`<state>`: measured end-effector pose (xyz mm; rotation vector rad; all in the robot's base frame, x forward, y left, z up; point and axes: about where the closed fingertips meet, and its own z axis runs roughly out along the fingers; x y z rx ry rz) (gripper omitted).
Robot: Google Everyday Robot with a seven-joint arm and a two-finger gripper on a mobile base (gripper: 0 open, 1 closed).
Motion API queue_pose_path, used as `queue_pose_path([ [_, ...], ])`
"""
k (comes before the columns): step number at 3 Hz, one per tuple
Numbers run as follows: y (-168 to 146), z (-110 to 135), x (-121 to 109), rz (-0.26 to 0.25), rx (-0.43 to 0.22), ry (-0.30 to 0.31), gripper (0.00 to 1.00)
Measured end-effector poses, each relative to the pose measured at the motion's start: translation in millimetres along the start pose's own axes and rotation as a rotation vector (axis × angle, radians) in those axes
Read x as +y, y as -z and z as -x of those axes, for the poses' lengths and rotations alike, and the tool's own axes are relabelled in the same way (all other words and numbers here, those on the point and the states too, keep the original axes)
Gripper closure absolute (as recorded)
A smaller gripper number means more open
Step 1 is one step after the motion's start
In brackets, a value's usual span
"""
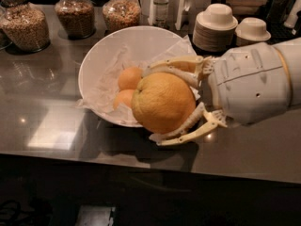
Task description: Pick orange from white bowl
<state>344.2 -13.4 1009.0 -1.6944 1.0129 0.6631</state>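
Gripper [158, 101] comes in from the right and sits close to the camera, in front of the near right edge of the white bowl [94, 55]. Its two pale fingers [175, 63] are clamped on the orange [165, 106], one across the top of the fruit and one under it, so the orange is held clear of the bowl and covers part of the rim from this view. Inside the bowl, two more oranges [129, 79] lie touching each other on crumpled white paper [101, 79]. The bowl stands on a dark, shiny counter [47, 126]. Behind it are three glass jars [26, 25] of grain and a bottle [161, 4]. To the right at the back stand stacks of small white bowls [215, 27].
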Motion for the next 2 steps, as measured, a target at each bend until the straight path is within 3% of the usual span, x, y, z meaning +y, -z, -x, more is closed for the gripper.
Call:
queue_pose_path([
  [1, -27.6, 7.4, 11.2, 0.039, -0.061, 0.006, 1.00],
  [2, -28.8, 7.9, 12.0, 0.041, -0.062, 0.006, 1.00],
])
